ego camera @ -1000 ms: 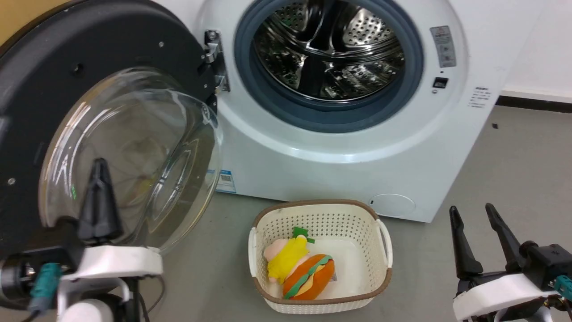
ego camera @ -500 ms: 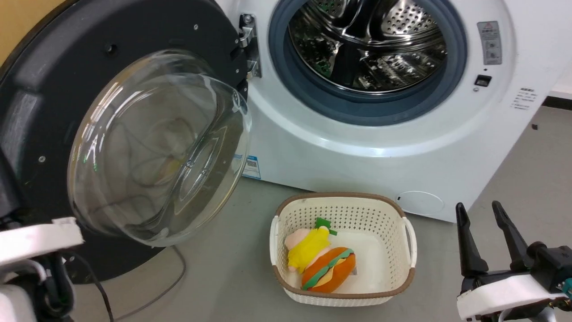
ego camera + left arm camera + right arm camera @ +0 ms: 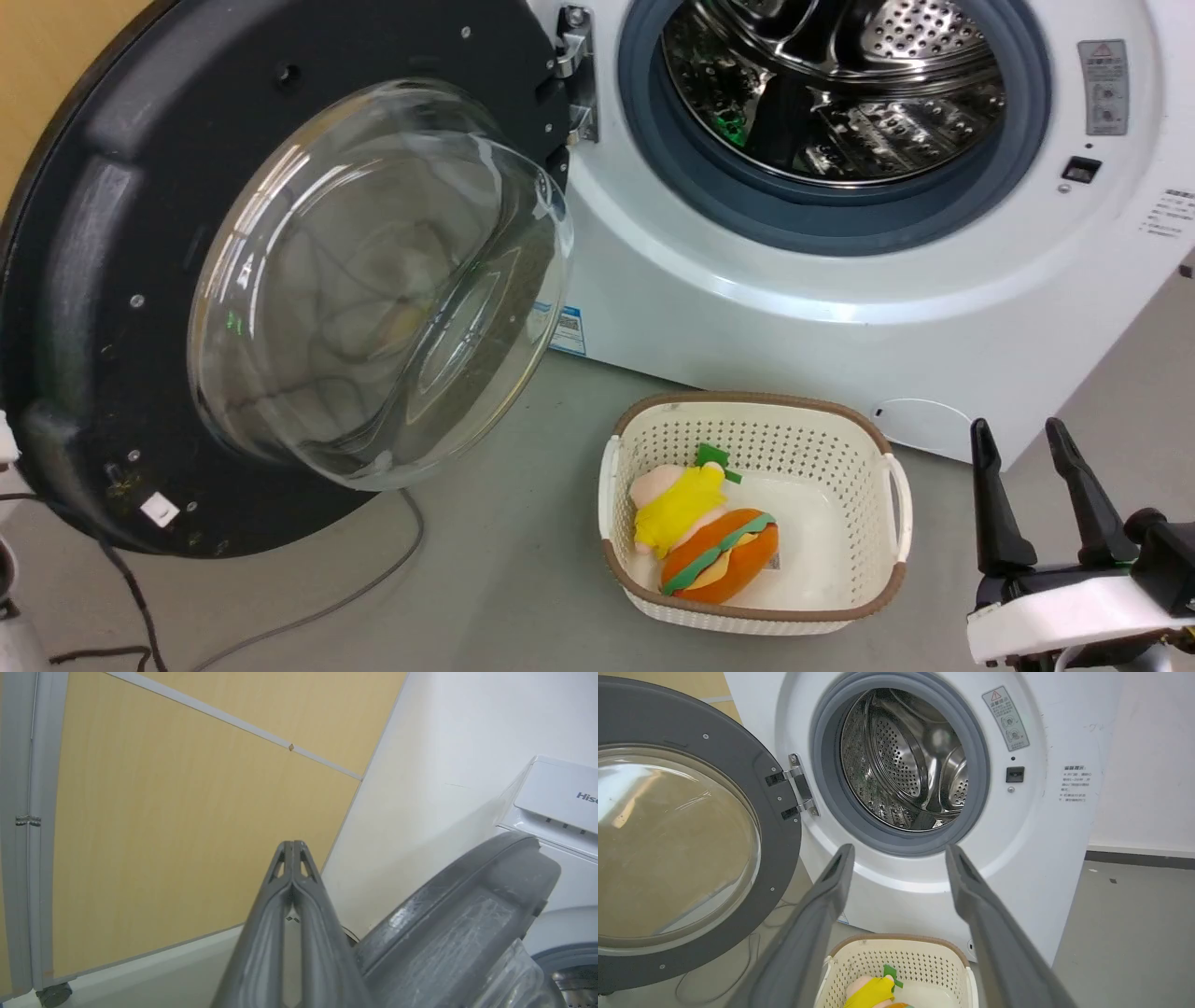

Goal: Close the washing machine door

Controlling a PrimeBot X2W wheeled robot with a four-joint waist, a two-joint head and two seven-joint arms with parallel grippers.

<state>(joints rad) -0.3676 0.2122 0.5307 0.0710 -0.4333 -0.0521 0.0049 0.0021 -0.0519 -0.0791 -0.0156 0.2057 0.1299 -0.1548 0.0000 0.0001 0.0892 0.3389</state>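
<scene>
Facing the washer point(image 3: 794, 308), with the door point(image 3: 289, 280) hanging wide open to its left on a metal hinge point(image 3: 571, 70). Turning the glass bowl outward, toward the head camera, with the black rim reaching down close to the floor point(image 3: 485, 597). Leaving the steel drum point(image 3: 840, 84) and grey gasket point(image 3: 840, 210) fully exposed.

Showing a basket point(image 3: 756, 399) on the floor just in front of the washer, carrying a yellow toy point(image 3: 680, 499) and a burger toy point(image 3: 719, 560) touching each other. Showing also a cable point(image 3: 373, 579) trailing from under the door.

Holding the right gripper point(image 3: 1018, 431) low at the right, near the basket and well apart from the door, fingers pointing up and spread wide, gripping nothing.

Holding the left gripper point(image 3: 293, 845) pinched fully together, tip against tip, nothing between, raised before a yellow panel point(image 3: 163, 812) and just beside the door's outer edge. Being unable to tell whether touching that edge or not.
</scene>
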